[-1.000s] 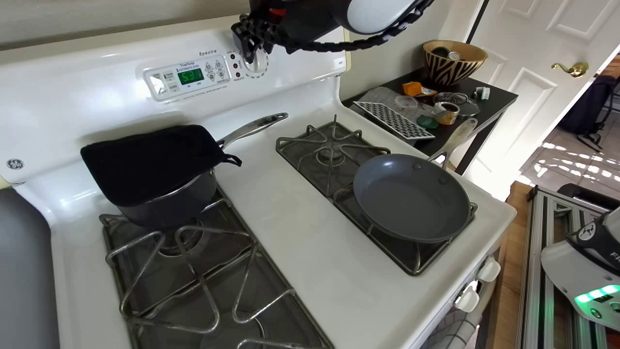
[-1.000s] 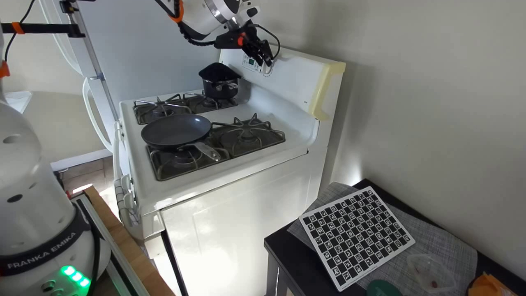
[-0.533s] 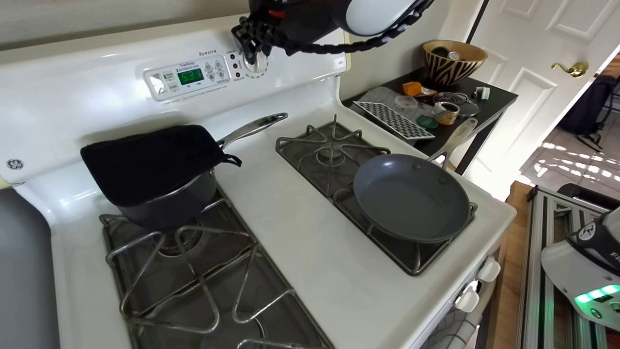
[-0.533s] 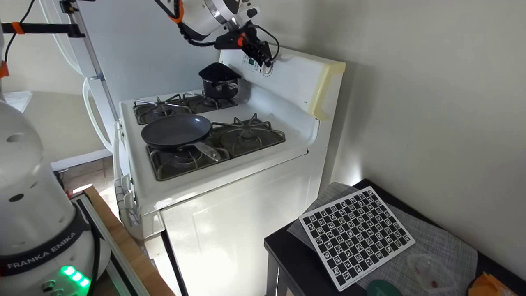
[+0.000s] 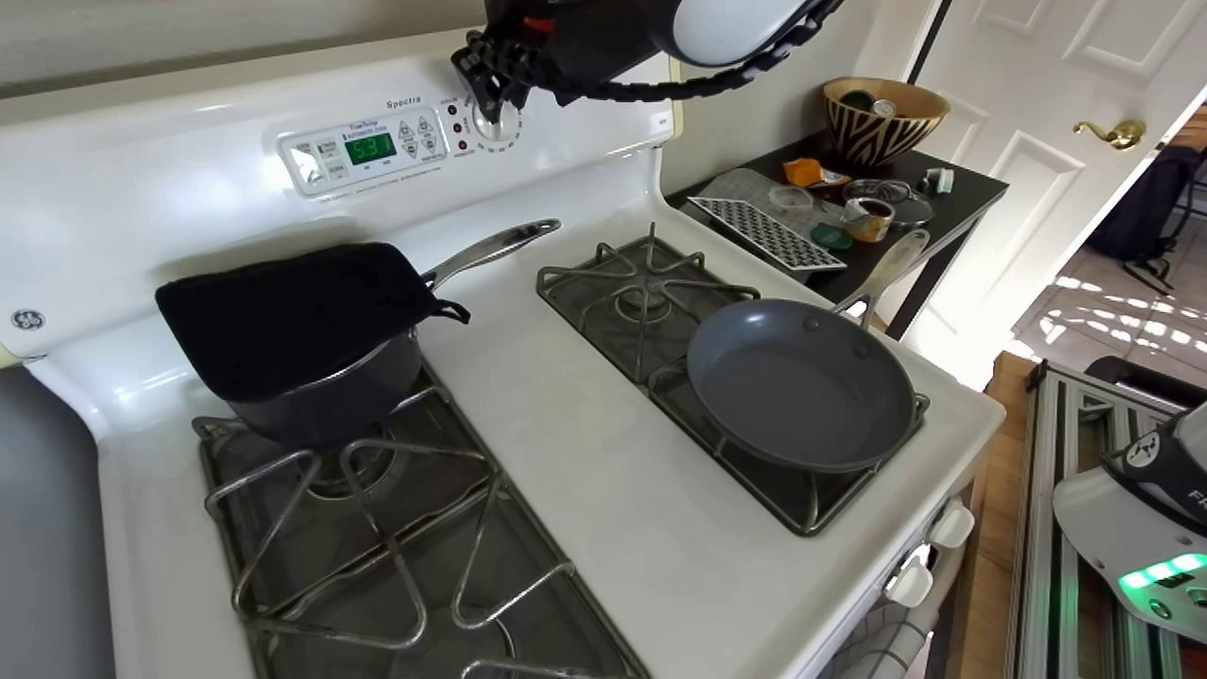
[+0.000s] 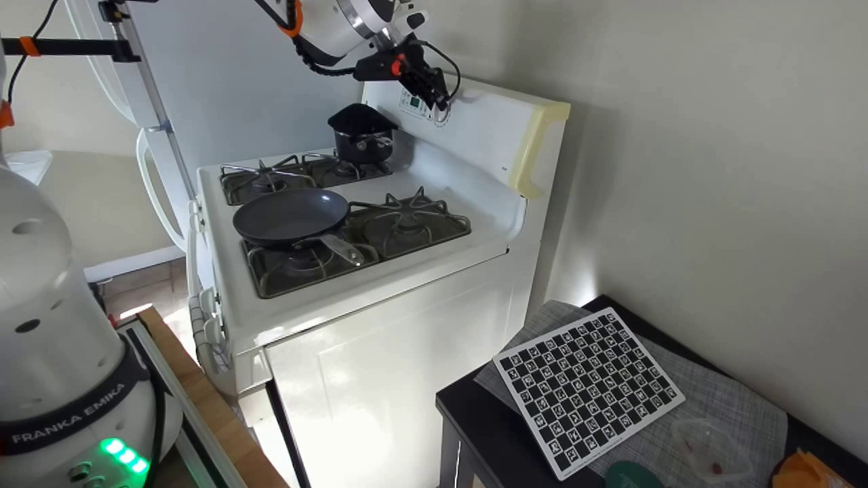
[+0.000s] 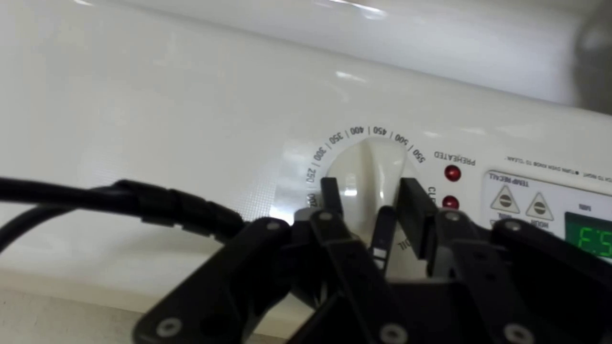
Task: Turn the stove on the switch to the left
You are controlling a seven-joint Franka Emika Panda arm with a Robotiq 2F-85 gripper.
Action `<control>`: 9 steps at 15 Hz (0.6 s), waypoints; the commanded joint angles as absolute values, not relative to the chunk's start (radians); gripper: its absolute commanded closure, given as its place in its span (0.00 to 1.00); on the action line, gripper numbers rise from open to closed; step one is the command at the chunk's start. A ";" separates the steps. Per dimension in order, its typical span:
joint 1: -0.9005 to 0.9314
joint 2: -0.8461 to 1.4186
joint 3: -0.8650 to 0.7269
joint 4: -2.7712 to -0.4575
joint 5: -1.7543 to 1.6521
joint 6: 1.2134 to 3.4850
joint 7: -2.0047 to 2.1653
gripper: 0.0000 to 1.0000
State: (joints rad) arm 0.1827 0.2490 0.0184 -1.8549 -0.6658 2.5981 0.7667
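The white stove (image 5: 528,396) shows in both exterior views, also here (image 6: 407,305). Its raised back panel carries a green display (image 5: 372,148) and a round white oven knob (image 5: 500,129). In the wrist view, which stands upside down, the knob (image 7: 351,165) has a raised ridge and sits inside a ring of temperature numbers. My gripper (image 7: 369,186) is at the knob, one black finger on each side of the ridge. A gap shows between the left finger and the ridge; the right finger is close against it, contact unclear. The gripper shows in both exterior views (image 5: 504,106), (image 6: 441,103).
A pot (image 5: 325,396) with a black cloth on it stands on a back burner. A grey frying pan (image 5: 801,387) sits on a front burner. White knobs (image 5: 950,524) line the stove's front. A dark side table (image 6: 488,434) holds a checkered board (image 6: 590,393).
My gripper has stayed at the knob with only a very slight shift. Whether the knob has turned is too small to tell. The pot and pan have not moved.
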 commanded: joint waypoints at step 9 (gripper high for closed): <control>0.216 0.260 0.012 -1.846 -0.630 2.567 0.774 0.70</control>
State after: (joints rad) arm 0.1973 0.2541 0.0187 -1.8543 -0.6545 2.5927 0.7665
